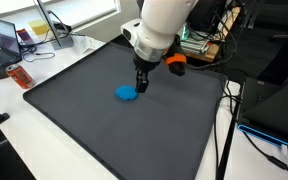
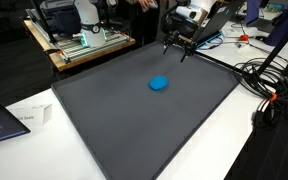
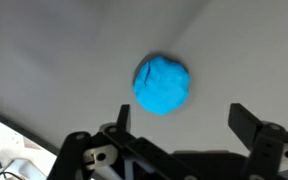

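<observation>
Exterior view: gripper (image 1: pixel 141 80) hangs over the dark mat (image 1: pixel 104 130), jaws spread wide, holding nothing. The blue lump (image 1: pixel 128 94) lies mid-mat, just near-left of it, not touched.

Exterior view: blue lump (image 2: pixel 160 83) lies alone on the mat. The gripper (image 2: pixel 175 48) is raised toward the far edge.

Wrist view: blue lump (image 3: pixel 162 84) lies beyond the fingers, slightly left of their gap.

Risk, as a judgement: the lump looks soft, like dough. An off-centre descent could let one finger dent or shove it. No container shows on the mat.
</observation>
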Available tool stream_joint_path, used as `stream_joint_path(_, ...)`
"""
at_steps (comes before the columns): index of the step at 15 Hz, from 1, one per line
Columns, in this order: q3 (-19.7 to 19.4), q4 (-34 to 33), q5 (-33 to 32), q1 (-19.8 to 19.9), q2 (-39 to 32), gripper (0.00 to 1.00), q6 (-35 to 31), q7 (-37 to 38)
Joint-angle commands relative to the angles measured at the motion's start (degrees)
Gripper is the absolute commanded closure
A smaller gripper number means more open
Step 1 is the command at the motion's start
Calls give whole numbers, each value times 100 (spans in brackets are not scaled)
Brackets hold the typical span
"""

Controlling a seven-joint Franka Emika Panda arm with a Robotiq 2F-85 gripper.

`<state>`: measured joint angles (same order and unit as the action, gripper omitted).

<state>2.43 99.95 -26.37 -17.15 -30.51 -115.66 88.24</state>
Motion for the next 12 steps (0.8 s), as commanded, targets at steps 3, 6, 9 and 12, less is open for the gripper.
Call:
stream_joint_path(3,-89,-360,346,-282,-363,0,207,817)
stream_joint_path(6,-193,-458,258,-467,-475,0,199,1499)
stream_joint_path(9,-303,-565,126,-621,-560,0,359,2057)
stream_joint_path(12,-327,-724,37,-732,-662,0,829,2242)
